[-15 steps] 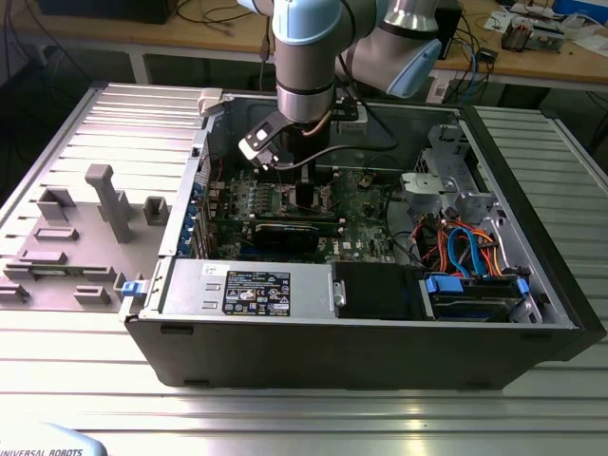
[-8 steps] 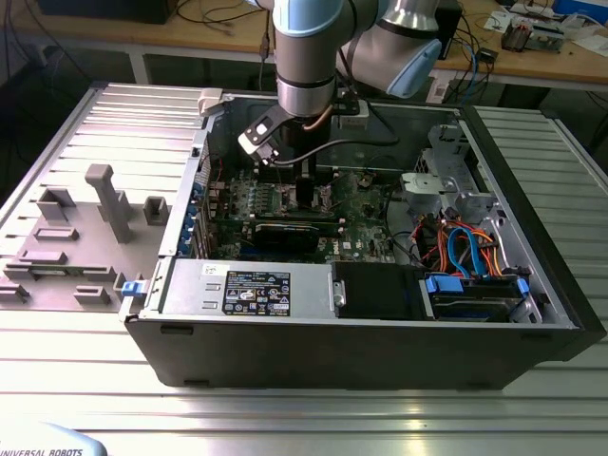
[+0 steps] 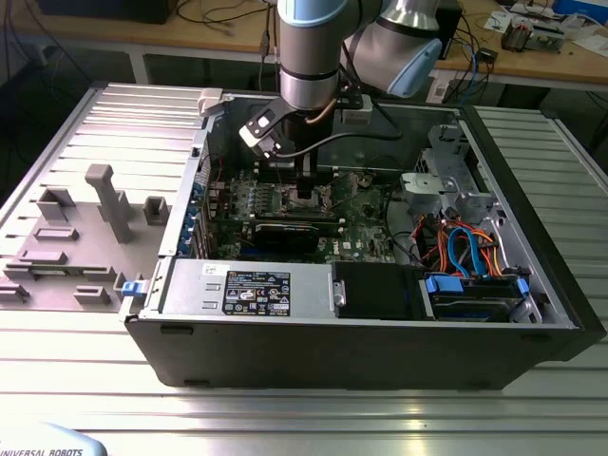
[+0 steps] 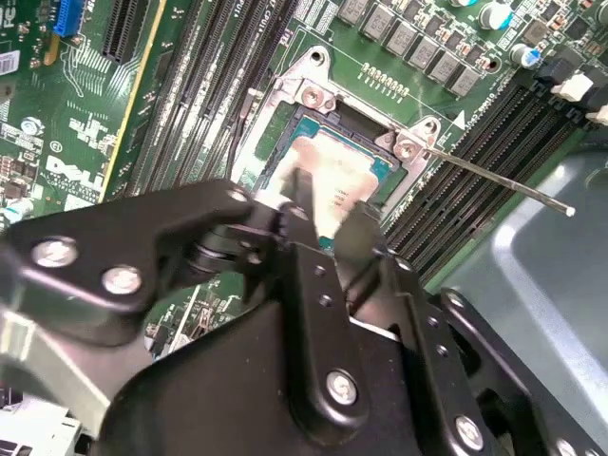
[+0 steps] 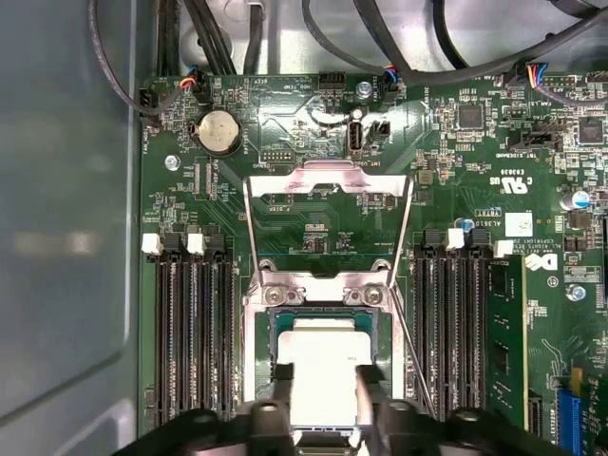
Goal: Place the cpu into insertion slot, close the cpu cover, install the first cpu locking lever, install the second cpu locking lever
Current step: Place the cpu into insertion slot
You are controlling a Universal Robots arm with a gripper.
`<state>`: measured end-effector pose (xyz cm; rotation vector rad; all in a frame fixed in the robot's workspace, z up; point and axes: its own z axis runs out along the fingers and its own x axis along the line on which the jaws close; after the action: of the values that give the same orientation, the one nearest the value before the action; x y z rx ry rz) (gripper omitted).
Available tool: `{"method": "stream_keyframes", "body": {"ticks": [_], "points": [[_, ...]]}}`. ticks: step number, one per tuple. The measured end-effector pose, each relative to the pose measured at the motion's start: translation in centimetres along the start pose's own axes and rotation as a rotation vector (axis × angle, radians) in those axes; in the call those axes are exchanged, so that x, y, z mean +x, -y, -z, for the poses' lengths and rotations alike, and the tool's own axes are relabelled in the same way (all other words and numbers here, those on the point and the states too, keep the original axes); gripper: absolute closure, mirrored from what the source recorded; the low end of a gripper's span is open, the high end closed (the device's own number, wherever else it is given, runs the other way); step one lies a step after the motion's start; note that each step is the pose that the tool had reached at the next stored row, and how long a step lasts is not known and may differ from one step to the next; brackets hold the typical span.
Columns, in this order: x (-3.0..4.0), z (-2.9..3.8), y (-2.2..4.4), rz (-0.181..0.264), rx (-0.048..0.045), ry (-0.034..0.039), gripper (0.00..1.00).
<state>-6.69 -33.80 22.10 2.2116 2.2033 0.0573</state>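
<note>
In the exterior view my arm (image 3: pixel 306 57) comes straight down into the open computer case (image 3: pixel 380 366), which lies on the ribbed metal counter (image 3: pixel 285 418). At that view's left a grey panel (image 3: pixel 95 218) lies flat beside the case. Inside the case, from that side across, are a labelled grey box (image 3: pixel 247 285) along the near wall, the green motherboard (image 3: pixel 361 214) under my wrist, and blue and orange cables (image 3: pixel 465 247).

My gripper (image 5: pixel 325 394) points down at the board, its fingers (image 5: pixel 285 380) still closing just above the cpu (image 5: pixel 323 366). The chip lies level inside the metal rim of the insertion slot (image 5: pixel 255 361), between two banks of memory slots (image 5: pixel 190 332); I cannot tell whether it is fully seated. The cpu cover (image 5: pixel 328 176) is swung open, tilted up above the board beyond the slot. In the second wrist view a thin locking lever (image 4: pixel 494 180) sticks out free from the slot's corner.
</note>
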Motion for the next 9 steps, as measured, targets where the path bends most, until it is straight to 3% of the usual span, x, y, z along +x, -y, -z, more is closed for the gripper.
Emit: {"method": "stream_keyframes", "body": {"ticks": [4,9], "points": [[0.0,0.07,-0.08,0.0,0.0043,0.0001,0.87],[0.0,0.07,-0.09,0.0,0.0044,0.0001,0.89]]}}
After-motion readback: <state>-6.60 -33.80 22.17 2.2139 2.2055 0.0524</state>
